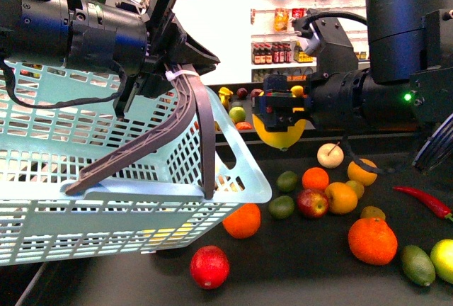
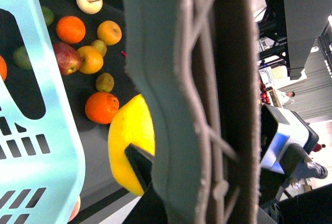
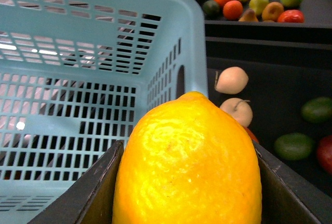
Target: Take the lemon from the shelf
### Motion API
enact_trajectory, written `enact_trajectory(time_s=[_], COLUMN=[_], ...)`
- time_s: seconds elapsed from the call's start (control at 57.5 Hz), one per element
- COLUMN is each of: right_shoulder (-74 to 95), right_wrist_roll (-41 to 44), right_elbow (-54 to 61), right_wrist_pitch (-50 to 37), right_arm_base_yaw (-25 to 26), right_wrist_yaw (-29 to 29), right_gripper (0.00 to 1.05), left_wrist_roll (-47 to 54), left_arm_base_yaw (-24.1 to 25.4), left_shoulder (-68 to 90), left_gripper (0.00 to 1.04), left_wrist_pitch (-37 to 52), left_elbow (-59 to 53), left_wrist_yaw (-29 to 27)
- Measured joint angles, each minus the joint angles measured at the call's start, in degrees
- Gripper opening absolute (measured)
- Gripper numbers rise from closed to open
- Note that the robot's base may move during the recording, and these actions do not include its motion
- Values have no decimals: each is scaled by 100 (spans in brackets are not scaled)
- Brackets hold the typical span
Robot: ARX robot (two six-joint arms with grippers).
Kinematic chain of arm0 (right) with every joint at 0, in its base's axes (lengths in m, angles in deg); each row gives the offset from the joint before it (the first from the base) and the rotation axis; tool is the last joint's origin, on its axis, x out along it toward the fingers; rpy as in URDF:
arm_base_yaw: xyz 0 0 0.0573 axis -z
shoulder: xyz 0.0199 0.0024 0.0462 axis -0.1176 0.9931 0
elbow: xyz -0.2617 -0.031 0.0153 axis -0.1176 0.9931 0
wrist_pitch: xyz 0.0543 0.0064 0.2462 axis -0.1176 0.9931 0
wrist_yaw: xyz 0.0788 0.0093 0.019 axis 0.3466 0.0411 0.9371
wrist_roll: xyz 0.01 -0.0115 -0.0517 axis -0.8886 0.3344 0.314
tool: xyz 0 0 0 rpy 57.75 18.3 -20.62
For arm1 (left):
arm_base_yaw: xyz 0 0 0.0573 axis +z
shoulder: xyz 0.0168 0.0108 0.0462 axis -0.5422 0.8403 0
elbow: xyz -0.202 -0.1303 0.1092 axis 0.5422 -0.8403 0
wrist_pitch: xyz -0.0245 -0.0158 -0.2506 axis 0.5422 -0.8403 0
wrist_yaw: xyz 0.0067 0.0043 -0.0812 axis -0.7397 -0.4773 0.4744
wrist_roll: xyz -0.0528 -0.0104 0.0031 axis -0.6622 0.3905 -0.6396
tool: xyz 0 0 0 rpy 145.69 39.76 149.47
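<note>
My right fingers (image 3: pixel 85 200) pinch the lemon (image 1: pixel 279 132) aloft near the far edge of the tabletop (image 1: pixel 304 263), while my left fingers (image 1: pixel 152 79) clamp the grey handle (image 1: pixel 195 111) of the pale blue basket (image 1: pixel 85 143).

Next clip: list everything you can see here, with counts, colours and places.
black raised-rim shelf tray: one, black, low right, under the fruit.
small bright yellow oval lemon: one, yellow, held above the tray.
light blue slotted plastic basket: one, pale blue, hanging left by its grey handle.
oranges: about five, orange, scattered on the tray.
green oval fruits: three, green, on the tray.
red apples: two, red, one among the oranges, one at the front near the basket.
red chilli: one, red, tray's right.
left gripper: one, black, shut on the handle.
right gripper: one, black, shut on the lemon.
</note>
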Motion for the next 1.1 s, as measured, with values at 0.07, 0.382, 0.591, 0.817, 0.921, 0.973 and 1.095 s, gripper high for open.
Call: enact_trajectory(time_s=[0.07, 0.382, 0.591, 0.817, 0.921, 0.973, 1.095], right_shoulder=[0, 85, 236, 286, 286, 286, 273], right_wrist_roll=[-55, -164, -243, -319, -343, -363, -426], right_elbow=[20, 61, 61, 81, 98, 109, 166], right_wrist_pitch=[0, 0, -7, -33, -33, -33, -37], right_arm_base_yaw=[-94, -317, -398, -498, -514, -516, -516], right_wrist_yaw=[9, 4, -24, -63, -59, -59, -57], right_gripper=[63, 63, 63, 63, 63, 63, 63], left_wrist_roll=[0, 9, 83, 157, 188, 203, 219], left_arm_base_yaw=[0, 0, 17, 44, 46, 46, 46], left_shoulder=[0, 0, 0, 0, 0, 0, 11], left_gripper=[7, 7, 7, 7, 7, 7, 7], left_wrist_pitch=[0, 0, 0, 0, 0, 0, -2], left_elbow=[0, 0, 0, 0, 0, 0, 0], left_wrist_yaw=[0, 4, -20, 7, 39, 48, 74])
